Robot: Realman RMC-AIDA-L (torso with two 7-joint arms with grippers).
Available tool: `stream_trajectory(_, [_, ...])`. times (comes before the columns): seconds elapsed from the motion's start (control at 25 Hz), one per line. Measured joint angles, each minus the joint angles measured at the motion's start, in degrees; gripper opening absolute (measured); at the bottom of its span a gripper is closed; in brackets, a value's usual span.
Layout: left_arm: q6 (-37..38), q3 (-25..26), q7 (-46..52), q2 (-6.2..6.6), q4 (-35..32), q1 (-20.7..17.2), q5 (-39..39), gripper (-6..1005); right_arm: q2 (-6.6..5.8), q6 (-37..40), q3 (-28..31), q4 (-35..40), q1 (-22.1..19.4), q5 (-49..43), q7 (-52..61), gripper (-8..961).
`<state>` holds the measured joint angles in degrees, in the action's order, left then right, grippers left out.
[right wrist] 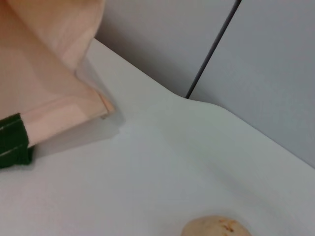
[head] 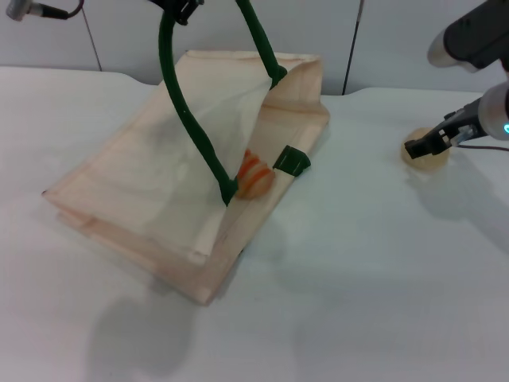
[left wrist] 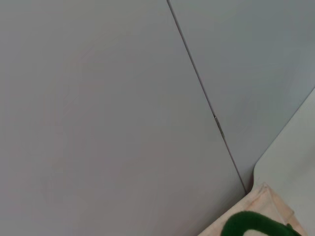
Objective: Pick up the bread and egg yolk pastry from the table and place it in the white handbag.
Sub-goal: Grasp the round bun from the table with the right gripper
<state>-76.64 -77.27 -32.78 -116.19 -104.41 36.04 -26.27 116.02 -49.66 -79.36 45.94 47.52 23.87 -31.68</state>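
The white handbag point(head: 159, 183) lies flat on the table with its mouth held open. My left gripper point(head: 181, 8), at the top edge of the head view, holds its green handle point(head: 187, 111) up in the air. The striped bread point(head: 254, 175) lies just inside the bag's mouth, beside the handle's base. Far right on the table sits the egg yolk pastry point(head: 431, 161), with my right gripper point(head: 419, 146) low over its near-left edge. In the right wrist view the egg yolk pastry point(right wrist: 215, 227) shows at the picture's edge, with the handbag point(right wrist: 44, 83) farther off.
The white table point(head: 358, 278) stretches between the bag and the pastry. A grey panelled wall point(head: 398, 40) runs close behind the table's back edge. A grey device with a cable point(head: 32, 9) hangs at the upper left.
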Motion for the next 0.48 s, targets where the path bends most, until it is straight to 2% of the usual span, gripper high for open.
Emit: stream_trajectory(0.48, [0.0,0.0,0.0,0.00,0.0,-0.1,-0.5,138,-0.04,5.2,0.0,-5.0,1.1,0.2,0.0,844])
